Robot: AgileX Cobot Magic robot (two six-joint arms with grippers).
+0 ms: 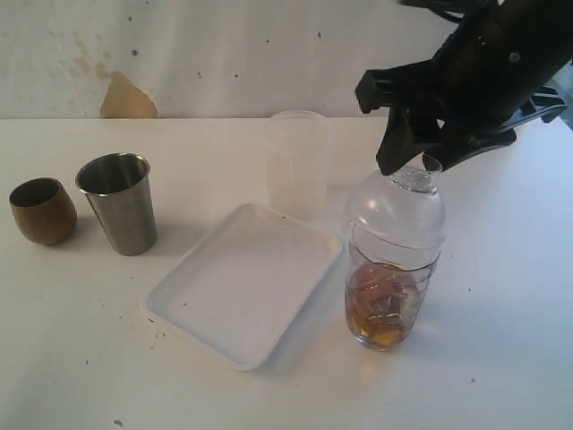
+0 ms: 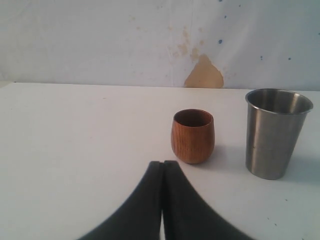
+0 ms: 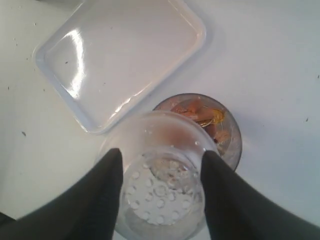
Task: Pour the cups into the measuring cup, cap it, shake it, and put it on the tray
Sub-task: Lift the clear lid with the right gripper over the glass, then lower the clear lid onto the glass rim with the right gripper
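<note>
Mia: What are the jaws doing?

Tom: The right gripper [image 3: 160, 172] has its jaws partway in, pinching the narrow neck of the clear cap [image 1: 397, 215]. The left gripper [image 2: 163, 167] has its jaws pressed flat together, with nothing between them.

Mia: Where is the cap?

Tom: It sits on top of the measuring cup [image 1: 385, 305], a bit tilted. The pictures do not show if it is pushed on all the way.

Mia: And where is the measuring cup?

Tom: It stands on the table [image 1: 501, 358], just beside the tray [image 1: 242, 287], not on it. There is brown and orange stuff in its lower half.

Mia: So is the pouring done?

Tom: It looks that way. The wooden cup [image 1: 42, 210] and the steel tumbler [image 1: 119, 204] stand upright side by side, well apart from the measuring cup. Their bottoms are too dark to see.

Mia: What is left to do?

Tom: Probably finishing the capping, then the shaking, then putting the measuring cup on the tray. Nothing lies on the tray.

Mia: How many things are there?

Tom: Two cups, one measuring cup, one cap, one tray and two grippers. There is also one frosted container [image 1: 298, 161] behind the tray.
</note>
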